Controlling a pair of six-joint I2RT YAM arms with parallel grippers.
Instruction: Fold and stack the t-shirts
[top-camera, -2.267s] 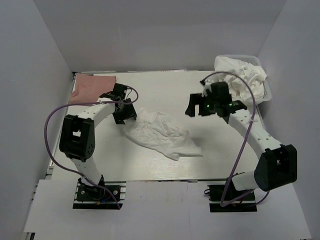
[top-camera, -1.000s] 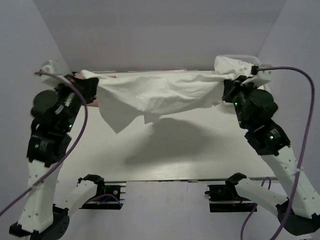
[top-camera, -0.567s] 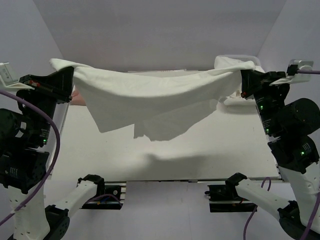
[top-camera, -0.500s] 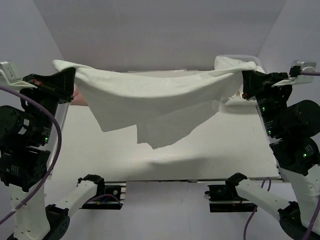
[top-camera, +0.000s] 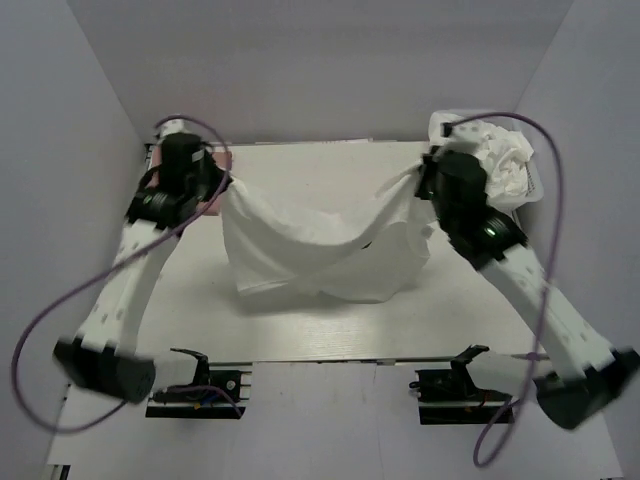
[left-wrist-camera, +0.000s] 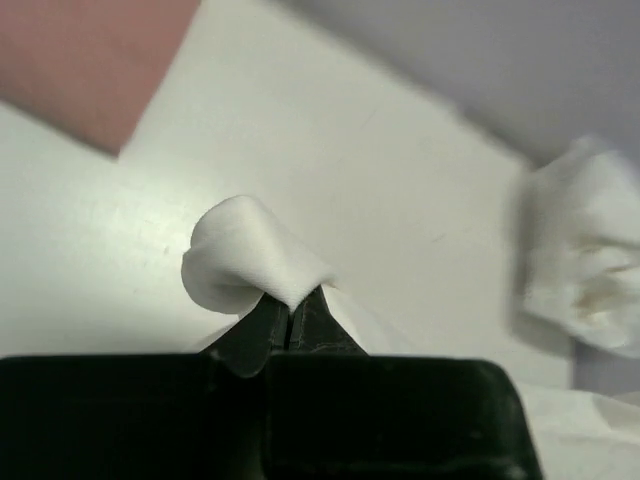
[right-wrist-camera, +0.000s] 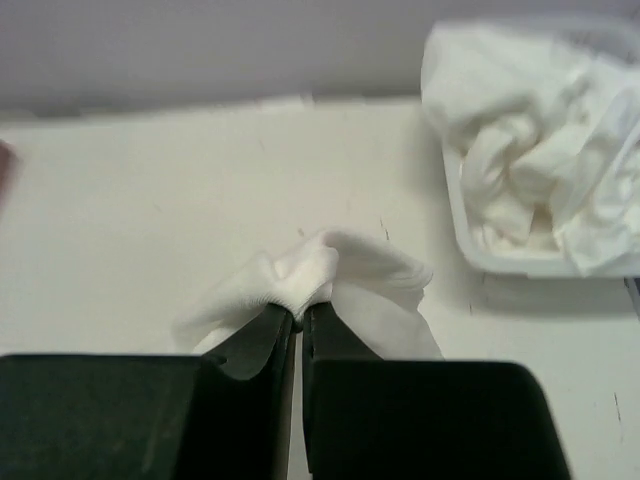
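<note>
A white t-shirt (top-camera: 320, 250) hangs slack between my two grippers, its lower part resting on the table in the top view. My left gripper (top-camera: 219, 181) is shut on the shirt's left corner, a white fold (left-wrist-camera: 250, 262) bulging past the left gripper's tips (left-wrist-camera: 290, 310). My right gripper (top-camera: 424, 176) is shut on the opposite corner, bunched cloth (right-wrist-camera: 310, 270) sticking out beyond the right gripper's tips (right-wrist-camera: 298, 315). A folded pink t-shirt (top-camera: 215, 160) lies at the back left, mostly hidden behind the left arm; it also shows as a pink t-shirt patch (left-wrist-camera: 90, 60) in the left wrist view.
A white bin (top-camera: 528, 190) at the back right holds a heap of crumpled white shirts (top-camera: 495, 150); the same bin (right-wrist-camera: 470, 235) and its shirts (right-wrist-camera: 530, 150) show in the right wrist view. Grey walls enclose the table (top-camera: 330, 320) on three sides.
Both arms have come down and inward from a high, wide stretch. The white t-shirt, earlier taut in the air, now sags with its lower part on the table. Both grips held.
</note>
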